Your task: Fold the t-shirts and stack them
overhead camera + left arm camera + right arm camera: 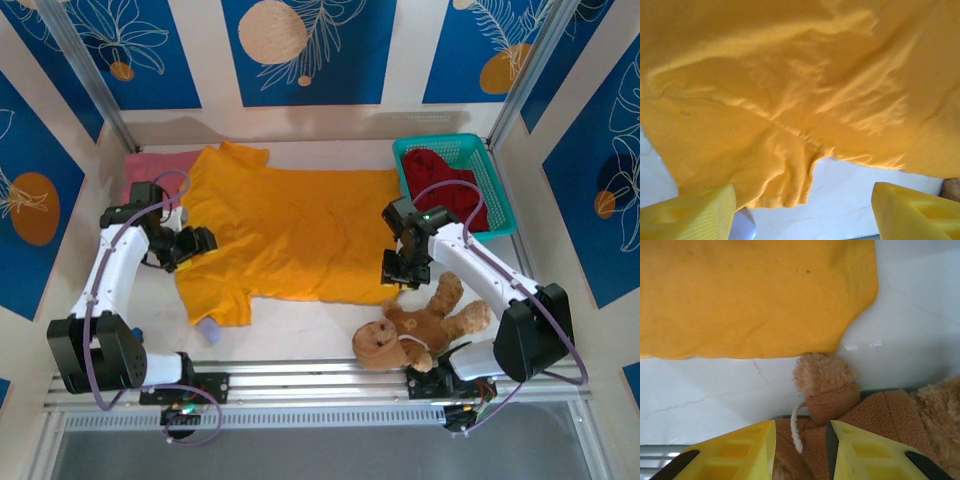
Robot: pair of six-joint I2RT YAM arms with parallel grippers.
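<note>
1. The mustard-orange cloth t-shirt (300, 230) lies spread flat across the white table (300, 335). I read its long axis as running left to right, with the sleeves at the left and the hem at the right.
2. My left gripper (195, 243) hovers at the sleeve end, by the near sleeve. Its yellow fingers (690, 215) stand wide apart with nothing between them.
3. My right gripper (800, 432) sits just off the hem's near corner, above the brown plush teddy bear (420, 325). The jaws stand narrow with plush showing in the gap. They do not pinch it.
4. Each arm is nearest its own end of the shirt. The hem corner lies just ahead of the right claw.
5. A salmon-pink shirt (150, 172) peeks out at the far left. A dark red shirt (445, 185) sits in the teal plastic mesh basket (440, 143).
</note>
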